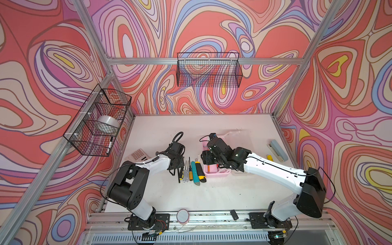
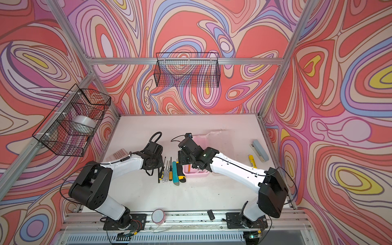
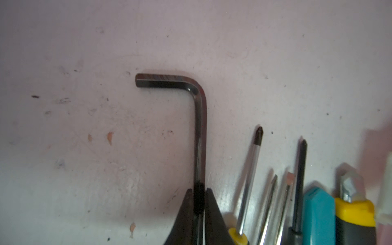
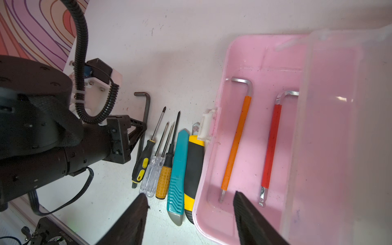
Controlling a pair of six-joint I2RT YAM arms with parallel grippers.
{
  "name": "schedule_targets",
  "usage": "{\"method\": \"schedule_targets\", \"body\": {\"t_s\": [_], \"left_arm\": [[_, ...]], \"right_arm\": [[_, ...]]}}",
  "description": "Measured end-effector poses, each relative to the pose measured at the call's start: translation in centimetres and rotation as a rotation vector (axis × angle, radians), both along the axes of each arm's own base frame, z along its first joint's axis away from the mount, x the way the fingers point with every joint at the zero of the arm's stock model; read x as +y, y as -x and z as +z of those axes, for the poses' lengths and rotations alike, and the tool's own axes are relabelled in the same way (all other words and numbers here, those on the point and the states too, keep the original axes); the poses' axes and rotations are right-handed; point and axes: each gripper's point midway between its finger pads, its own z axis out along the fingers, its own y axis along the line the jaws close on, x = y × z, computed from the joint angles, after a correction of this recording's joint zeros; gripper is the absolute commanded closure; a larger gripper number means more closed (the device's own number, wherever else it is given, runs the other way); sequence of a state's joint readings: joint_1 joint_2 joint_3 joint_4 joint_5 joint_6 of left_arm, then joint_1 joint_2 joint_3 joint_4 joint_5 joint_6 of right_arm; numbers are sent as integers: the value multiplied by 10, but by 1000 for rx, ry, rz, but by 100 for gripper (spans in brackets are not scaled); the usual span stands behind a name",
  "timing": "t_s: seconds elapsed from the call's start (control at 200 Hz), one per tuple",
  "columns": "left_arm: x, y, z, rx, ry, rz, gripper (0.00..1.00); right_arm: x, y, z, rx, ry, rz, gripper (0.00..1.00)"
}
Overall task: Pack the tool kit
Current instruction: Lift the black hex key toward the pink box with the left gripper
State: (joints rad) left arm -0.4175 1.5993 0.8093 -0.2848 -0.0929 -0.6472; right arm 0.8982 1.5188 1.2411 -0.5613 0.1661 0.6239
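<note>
The pink case (image 4: 254, 53) lay open on the table (image 4: 169, 53), holding only an orange hex key (image 4: 235, 142) and a red hex key (image 4: 270, 146). The left gripper (image 3: 199, 197) clamped the black hex key (image 3: 200, 127). The screwdrivers (image 4: 163, 178), teal cutter (image 4: 177, 169) and knife (image 4: 194, 161) lay unpacked beside the case, and the right gripper (image 4: 191, 196) hung wide and empty.

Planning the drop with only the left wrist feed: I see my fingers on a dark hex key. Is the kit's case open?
Observer: Yes. In the right wrist view the pink case lies open, and its translucent lid is swung back.
Operator: Anything inside?
Observer: Two keys lie side by side without touching: the orange-sleeved hex key and the red-sleeved hex key.
Operator: Is the other arm in my way?
Observer: Possibly. The right gripper hangs open above the case's rim beside the utility knife, so it may crowd your path.
</note>
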Motion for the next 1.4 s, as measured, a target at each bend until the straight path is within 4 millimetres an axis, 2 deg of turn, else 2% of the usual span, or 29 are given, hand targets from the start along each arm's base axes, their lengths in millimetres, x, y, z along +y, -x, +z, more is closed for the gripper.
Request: {"method": "schedule_targets", "body": {"t_s": [0.215, 0.451, 0.856, 1.217, 1.402], "left_arm": [[-1, -1, -2, 0, 3, -1, 90], [-1, -3, -2, -9, 1, 1, 100], [8, -3, 3, -17, -51, 6, 100], [13, -15, 34, -80, -88, 0, 100], [4, -17, 65, -138, -17, -17, 100]], "right_arm": [[0, -1, -2, 0, 6, 0, 32], [0, -1, -3, 2, 9, 0, 32], [-1, -4, -9, -2, 34, -8, 32], [-2, -7, -17, 0, 60, -8, 32], [-8, -12, -16, -5, 64, -24, 32]]}}
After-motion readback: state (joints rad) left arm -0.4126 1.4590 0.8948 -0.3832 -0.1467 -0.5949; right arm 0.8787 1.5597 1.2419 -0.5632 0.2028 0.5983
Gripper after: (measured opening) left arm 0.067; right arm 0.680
